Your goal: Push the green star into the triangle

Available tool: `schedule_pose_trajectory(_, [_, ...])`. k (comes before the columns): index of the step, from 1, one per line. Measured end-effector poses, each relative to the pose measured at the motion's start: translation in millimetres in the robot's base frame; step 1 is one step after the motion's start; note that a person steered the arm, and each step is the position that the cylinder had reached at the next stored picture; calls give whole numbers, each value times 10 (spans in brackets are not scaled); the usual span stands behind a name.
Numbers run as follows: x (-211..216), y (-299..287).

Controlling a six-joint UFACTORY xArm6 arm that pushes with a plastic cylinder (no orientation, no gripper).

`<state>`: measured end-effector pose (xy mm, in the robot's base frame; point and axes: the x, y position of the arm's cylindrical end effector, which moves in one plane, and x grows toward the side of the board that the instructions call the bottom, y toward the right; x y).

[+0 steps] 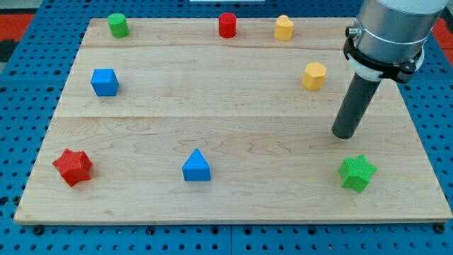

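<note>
The green star point(357, 172) lies near the board's lower right corner. The blue triangle point(196, 166) sits at the lower middle, well to the star's left. My tip point(344, 134) rests on the board just above the star and slightly to its left, with a small gap between them. The dark rod rises from there toward the view's upper right.
A red star point(73, 167) lies at the lower left. A blue cube point(105, 82) is at the left. A green cylinder point(117, 25), a red cylinder point(227, 25) and a yellow block point(284, 28) line the top edge. A yellow hexagon point(314, 75) sits at the upper right.
</note>
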<state>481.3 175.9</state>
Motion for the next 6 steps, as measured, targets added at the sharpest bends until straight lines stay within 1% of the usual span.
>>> schedule_pose_trajectory(1, [-8, 469])
schedule_pose_trajectory(2, [284, 1146])
schedule_pose_trajectory(3, [678, 838])
schedule_pose_trajectory(4, [625, -262])
schedule_pose_trajectory(5, [660, -610])
schedule_pose_trajectory(6, [829, -8])
